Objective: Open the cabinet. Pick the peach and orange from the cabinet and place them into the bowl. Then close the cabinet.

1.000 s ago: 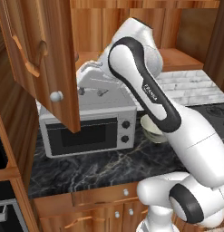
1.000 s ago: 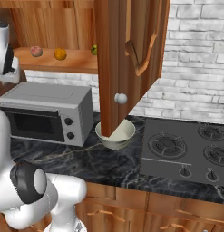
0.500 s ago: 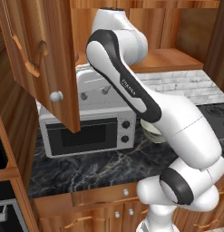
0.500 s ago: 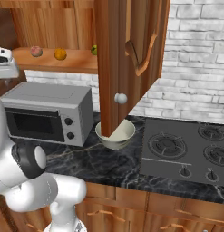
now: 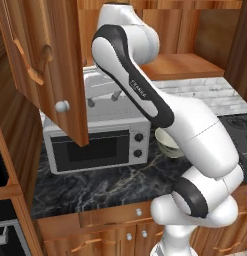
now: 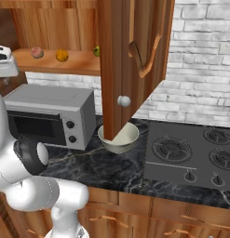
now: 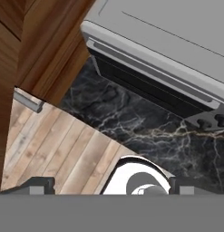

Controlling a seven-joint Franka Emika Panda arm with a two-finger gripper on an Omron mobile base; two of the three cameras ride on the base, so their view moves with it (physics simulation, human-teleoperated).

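Swinging up past the open door [image 6: 130, 65] risks a knock from the elbow, or a nudge sending fruit rolling off the shelf; nearer, the bowl [image 6: 118, 138] on the counter sits empty beside the microwave [image 6: 49, 114]; the gripper [image 7: 109, 186] is spread wide, holding nothing; farther back, inside the cabinet [image 6: 65, 32], the peach [image 6: 37, 52] lies left of the orange [image 6: 62, 56].

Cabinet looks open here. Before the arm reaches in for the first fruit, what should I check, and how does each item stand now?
1. Cabinet doors swung open: ok.
2. Peach on the shelf, unobstructed: ok.
3. Orange beside it, apart from the peach: ok.
4. Bowl on the counter, nothing seen in it, partly behind the open door: ok.
5. Tool open and holding nothing: ok.
6. Tool lined up with the shelf: not ok; the hand view looks down at the microwave and counter.
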